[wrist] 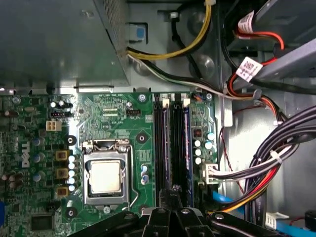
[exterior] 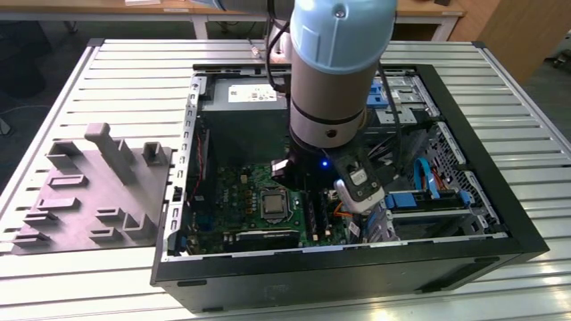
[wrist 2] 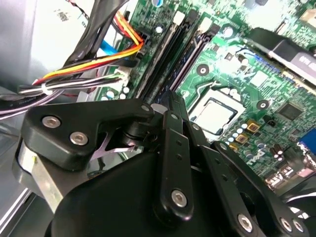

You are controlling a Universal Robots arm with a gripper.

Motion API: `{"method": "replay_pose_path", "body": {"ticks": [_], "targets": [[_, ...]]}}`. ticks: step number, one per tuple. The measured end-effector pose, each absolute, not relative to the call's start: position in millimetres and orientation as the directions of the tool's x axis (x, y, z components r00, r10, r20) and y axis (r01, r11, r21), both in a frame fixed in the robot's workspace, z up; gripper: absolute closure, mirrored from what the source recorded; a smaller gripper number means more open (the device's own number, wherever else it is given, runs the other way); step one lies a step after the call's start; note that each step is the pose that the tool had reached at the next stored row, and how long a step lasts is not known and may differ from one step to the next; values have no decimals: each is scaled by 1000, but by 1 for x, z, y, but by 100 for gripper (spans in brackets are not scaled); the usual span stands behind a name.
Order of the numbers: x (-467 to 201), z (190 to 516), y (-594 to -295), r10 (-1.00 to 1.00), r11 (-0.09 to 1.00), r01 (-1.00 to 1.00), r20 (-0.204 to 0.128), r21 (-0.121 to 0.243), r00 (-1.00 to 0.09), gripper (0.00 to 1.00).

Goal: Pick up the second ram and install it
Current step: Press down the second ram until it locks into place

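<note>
The pincer (wrist: 174, 191) hangs low inside the open case (exterior: 357, 267), its tips drawn narrow and close together in both wrist views (wrist 2: 167, 101), with nothing visible between them. I cannot tell whether the tips touch the board (wrist: 113, 113) beneath.

The second ram (wrist: 170, 148) appears as a thin dark blue edge standing upright between the black slot rails (wrist: 160, 148). It runs straight out from under the pincer tips. One more dark blue ram edge (wrist: 189, 148) stands just beside it, on the side toward the cable bundle (wrist: 276, 163). That makes two ram edges, both seated among the rails; which was fitted first cannot be told.

One processor socket (wrist: 105, 175) lies near the pincer on the other side of the rails. The one arm (exterior: 335, 80) reaches down into the case, which sits on the slatted worktop (exterior: 134, 60). One grey moulded tray (exterior: 89, 194) lies well apart from the pincer, outside the case.
</note>
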State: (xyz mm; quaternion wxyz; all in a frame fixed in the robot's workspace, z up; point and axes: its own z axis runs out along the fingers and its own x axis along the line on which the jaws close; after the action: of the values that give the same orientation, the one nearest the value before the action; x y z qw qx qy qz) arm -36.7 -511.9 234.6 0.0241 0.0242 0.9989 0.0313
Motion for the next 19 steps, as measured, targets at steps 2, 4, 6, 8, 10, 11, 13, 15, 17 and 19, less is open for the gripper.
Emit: {"method": "replay_pose_path", "body": {"ticks": [2, 4, 6, 8, 10, 11, 13, 15, 17, 19], "targets": [[-37, 234, -512, 52, 998, 50, -47, 49, -998, 90], [-37, 234, -512, 53, 998, 50, -47, 46, -997, 90], [-37, 232, -513, 53, 998, 51, -47, 46, -997, 90], [-37, 231, -514, 53, 998, 50, -47, 46, -997, 90], [-37, 230, -514, 53, 998, 50, -47, 46, -997, 90], [-36, 230, -515, 53, 998, 50, -47, 46, -997, 90], [-36, 229, -515, 52, 998, 50, -47, 45, -997, 90], [-36, 229, -515, 53, 998, 51, -47, 45, -997, 90], [-36, 226, -515, 53, 998, 50, -47, 45, -997, 90], [-36, 225, -515, 53, 998, 50, -47, 45, -997, 90]]}}
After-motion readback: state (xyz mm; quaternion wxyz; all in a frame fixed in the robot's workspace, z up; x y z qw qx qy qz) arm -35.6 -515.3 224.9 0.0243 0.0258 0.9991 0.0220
